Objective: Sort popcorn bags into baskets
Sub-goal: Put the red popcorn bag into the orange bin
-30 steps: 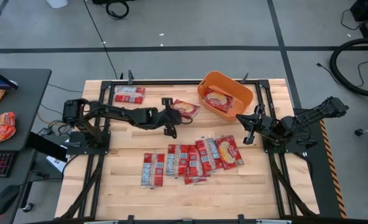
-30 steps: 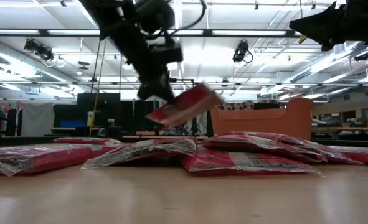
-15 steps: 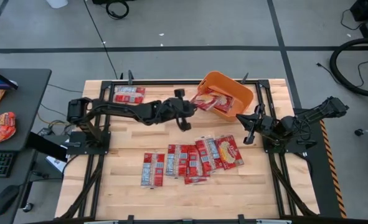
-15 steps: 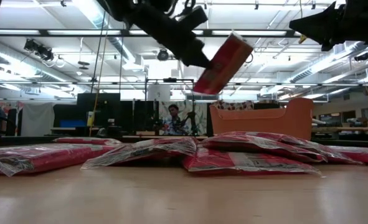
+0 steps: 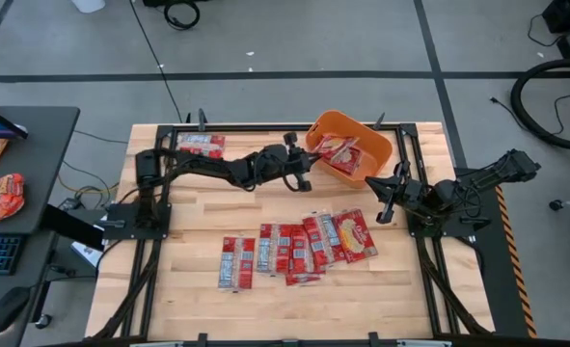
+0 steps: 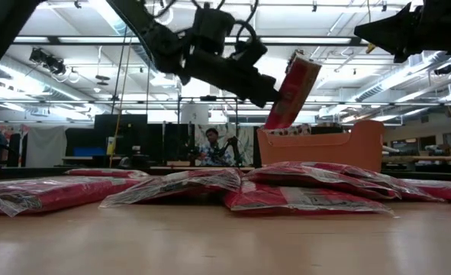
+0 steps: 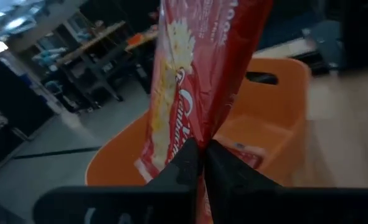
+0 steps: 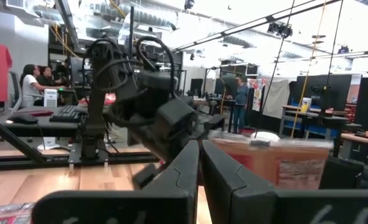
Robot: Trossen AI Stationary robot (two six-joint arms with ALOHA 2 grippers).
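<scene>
My left gripper (image 5: 304,167) is stretched toward the table's far right and is shut on a red popcorn bag (image 5: 329,151), which it holds in the air over the left rim of the orange basket (image 5: 382,145). The low view shows this bag (image 6: 292,90) standing steeply above the basket (image 6: 324,143). More red bags (image 5: 348,161) lie inside the basket. Several bags (image 5: 299,246) lie in an overlapping row on the middle of the table, and another (image 5: 200,146) lies at the far left. My right gripper (image 5: 383,199) waits, shut, right of the row. My left gripper pinches the popcorn bag by one edge (image 7: 195,132) between its two fingers, which reach in level from the table's left. The bag (image 7: 202,68) sits edge-on in the hold and extends away from the fingertips. It is lifted clear and tilted near upright over the basket (image 7: 277,93).
Black arm frames stand on the table's left and right sides. Bare wood lies between the row of bags and the near edge. A grey side table to the left carries an orange-red snack pouch (image 5: 3,196). People sit at desks in the room beyond.
My left gripper has swung toward the table's right and far edge, rising and closing on the basket, still shut on the bag. The bag has gone from low and nearly flat to high and near upright, and now stands over the basket's left rim.
</scene>
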